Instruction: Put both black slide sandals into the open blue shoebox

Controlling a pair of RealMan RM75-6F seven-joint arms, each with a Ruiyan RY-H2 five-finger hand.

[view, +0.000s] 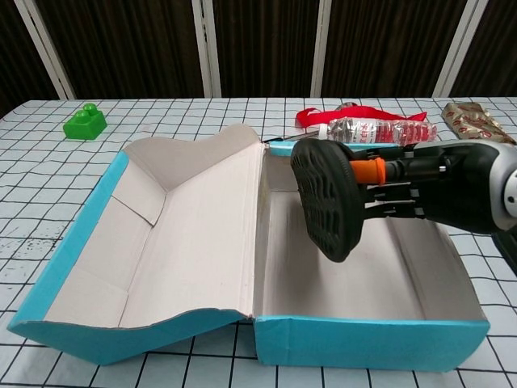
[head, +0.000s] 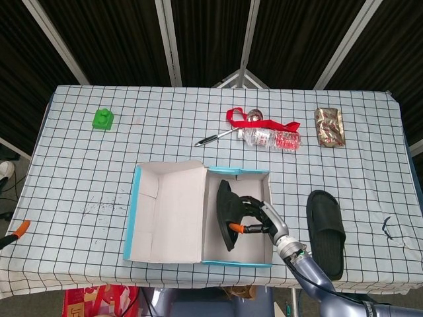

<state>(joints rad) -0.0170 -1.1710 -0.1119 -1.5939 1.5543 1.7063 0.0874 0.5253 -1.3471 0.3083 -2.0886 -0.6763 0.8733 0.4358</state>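
My right hand (head: 254,217) (view: 420,194) grips a black slide sandal (head: 225,214) (view: 323,198) on its edge, sole facing left, above the open blue shoebox (head: 266,263) (view: 363,347). The sandal hangs over the left part of the box's tray, close to the hinged lid (head: 168,211) (view: 186,234). It does not touch the box floor. The second black sandal (head: 325,231) lies flat on the table to the right of the box. My left hand is partly visible at the left edge of the head view.
At the back of the table lie a plastic bottle (head: 271,139) (view: 376,129) with a red ribbon (head: 248,119), a pen (head: 215,138) and a foil snack pack (head: 329,127) (view: 468,121). A green toy block (head: 102,119) (view: 85,123) sits far left.
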